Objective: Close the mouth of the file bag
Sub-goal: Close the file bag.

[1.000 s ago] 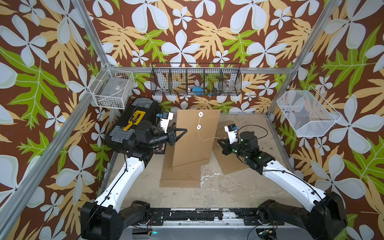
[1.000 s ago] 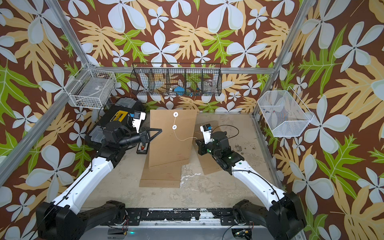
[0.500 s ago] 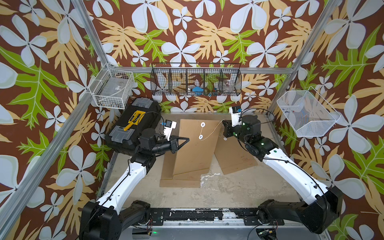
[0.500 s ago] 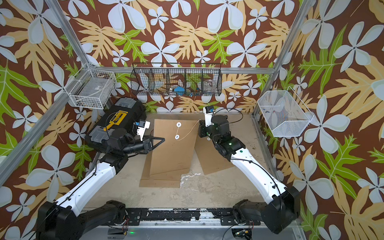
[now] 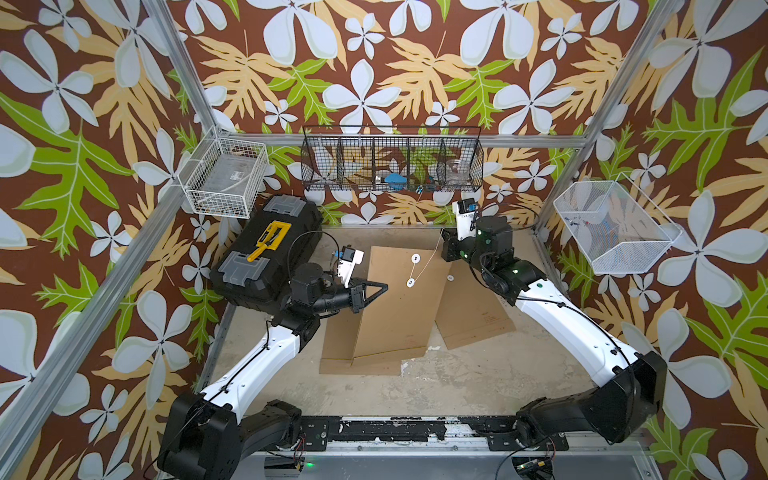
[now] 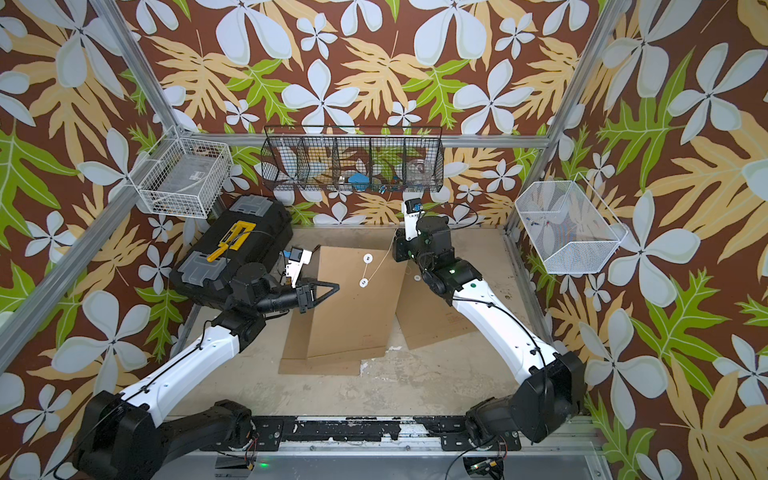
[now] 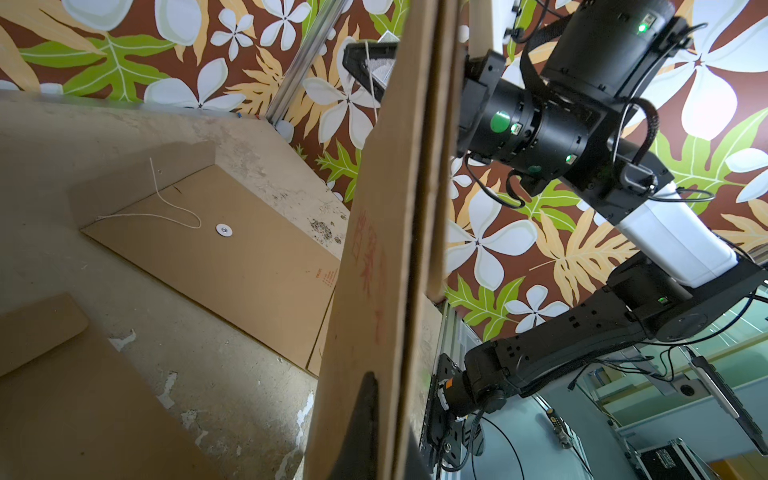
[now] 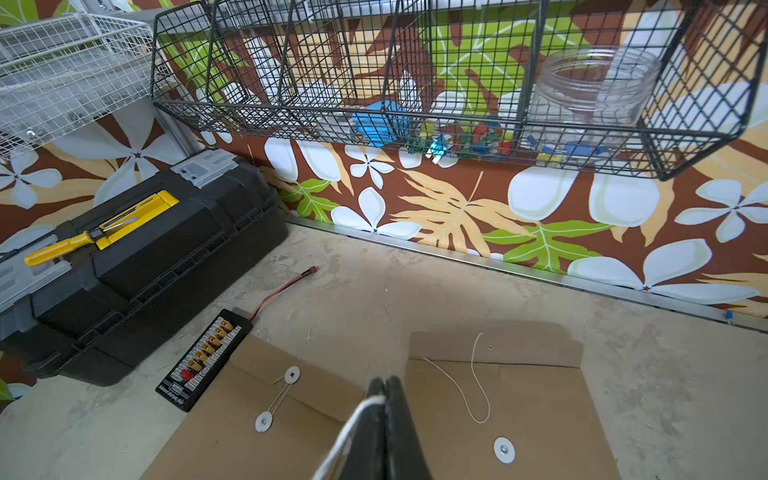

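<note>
Right wrist view: right gripper (image 8: 384, 386) is pinched shut on the white string (image 8: 347, 428). It has swung to the back, pulling the string tight from the round buttons (image 5: 415, 258) on the file bag (image 5: 395, 316). Bag now leans lower, mid surface (image 5: 457, 386), w/ left gripper (image 5: 380, 286) clamped on its edge. String prob. loops both buttons (hard to see), so mouth isn't tied yet.

On my table (image 5: 457, 386), file bag (image 5: 395, 307) in the middle, another bag (image 5: 473, 316) just right of it, toolbox (image 5: 286, 257) behind at the left, wire basket (image 5: 324, 166) on the back wall.
</note>
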`<state>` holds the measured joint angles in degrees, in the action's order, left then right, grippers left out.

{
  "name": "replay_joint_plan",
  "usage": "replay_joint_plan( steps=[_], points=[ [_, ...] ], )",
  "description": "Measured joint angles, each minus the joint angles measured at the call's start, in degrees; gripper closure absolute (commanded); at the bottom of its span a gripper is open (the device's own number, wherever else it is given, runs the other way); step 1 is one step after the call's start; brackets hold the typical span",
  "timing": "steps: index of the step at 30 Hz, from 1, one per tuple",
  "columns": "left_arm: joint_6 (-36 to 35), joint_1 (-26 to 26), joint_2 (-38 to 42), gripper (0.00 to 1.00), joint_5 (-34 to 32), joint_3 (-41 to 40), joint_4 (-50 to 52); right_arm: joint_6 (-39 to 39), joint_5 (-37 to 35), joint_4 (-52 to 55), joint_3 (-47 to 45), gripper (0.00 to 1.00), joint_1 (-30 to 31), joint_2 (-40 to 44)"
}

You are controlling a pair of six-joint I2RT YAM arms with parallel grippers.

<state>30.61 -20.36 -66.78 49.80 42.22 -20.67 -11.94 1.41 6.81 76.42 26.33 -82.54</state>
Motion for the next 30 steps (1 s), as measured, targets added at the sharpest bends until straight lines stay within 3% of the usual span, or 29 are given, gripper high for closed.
replay_joint_plan(
  steps=[13,17,23,30],
  points=[
    [1.07,-0.57,-2.47,1.0,-1.6,1.29,-1.81,-0.04,1.31,0.24,2.36,1.0,-0.22,-1.97],
    [1.07,0.09,-2.6,1.0,-3.61,2.78,-1.4,-1.4,1.81,-0.26,-0.22,1.0,-0.26,0.96],
    [5.38,2.1,-2.23,1.0,-7.23,2.95,-4.24,-2.86,1.77,-0.76,-6.62,1.0,-0.39,4.28],
    [10.03,2.08,-1.7,1.0,-6.32,2.95,-8.31,-4.52,-0.35,0.5,-7.17,1.0,-4.31,2.86]
  ],
)
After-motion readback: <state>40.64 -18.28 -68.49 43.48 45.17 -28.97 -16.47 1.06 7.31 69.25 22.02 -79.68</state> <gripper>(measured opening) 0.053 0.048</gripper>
